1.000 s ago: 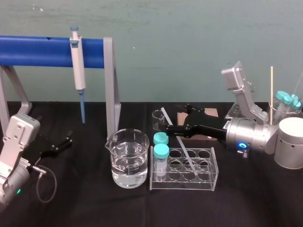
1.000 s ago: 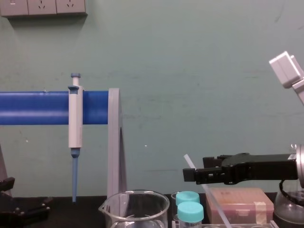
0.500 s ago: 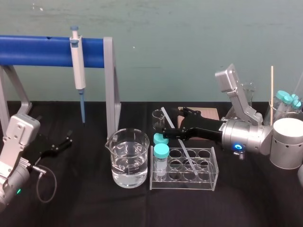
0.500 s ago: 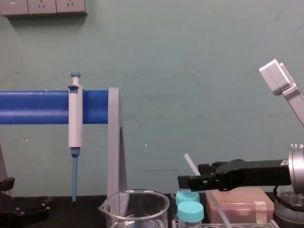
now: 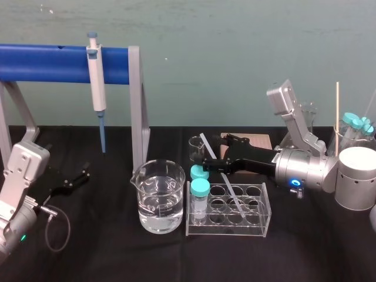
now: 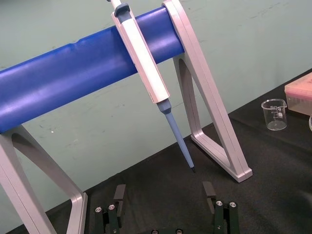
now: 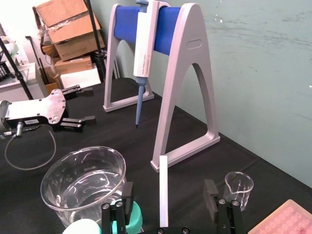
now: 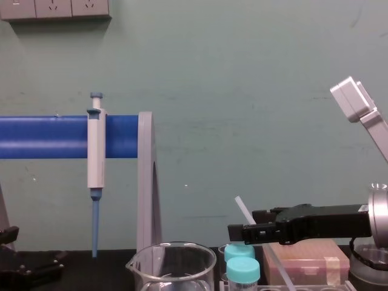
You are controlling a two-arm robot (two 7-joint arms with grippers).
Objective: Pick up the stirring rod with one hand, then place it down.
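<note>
The stirring rod [image 5: 230, 191], thin and translucent white, leans with its lower end in the clear tube rack [image 5: 261, 218] and its top tilted back and left. My right gripper [image 5: 216, 151] reaches in from the right at the rod's upper part. In the right wrist view the rod [image 7: 164, 190] stands between the two black fingers [image 7: 127, 195] with a gap on each side, so this gripper [image 7: 168, 192] is open. The chest view shows the rod's tip [image 8: 243, 209] poking up just above the gripper [image 8: 239, 231]. My left gripper [image 5: 79, 176] rests open on the table at the far left.
A beaker of water [image 5: 157, 197] and two teal-capped tubes [image 5: 200, 188] stand just left of the rod. A small empty beaker [image 5: 197, 147] and a pink box [image 5: 258, 141] lie behind it. A pipette [image 5: 96, 82] hangs on the blue stand [image 5: 59, 63]. Glassware and a white cylinder [image 5: 358, 176] crowd the right.
My right gripper has moved left and slightly down, so that its fingers now flank the rod's upper part. The rod and the left arm have not moved.
</note>
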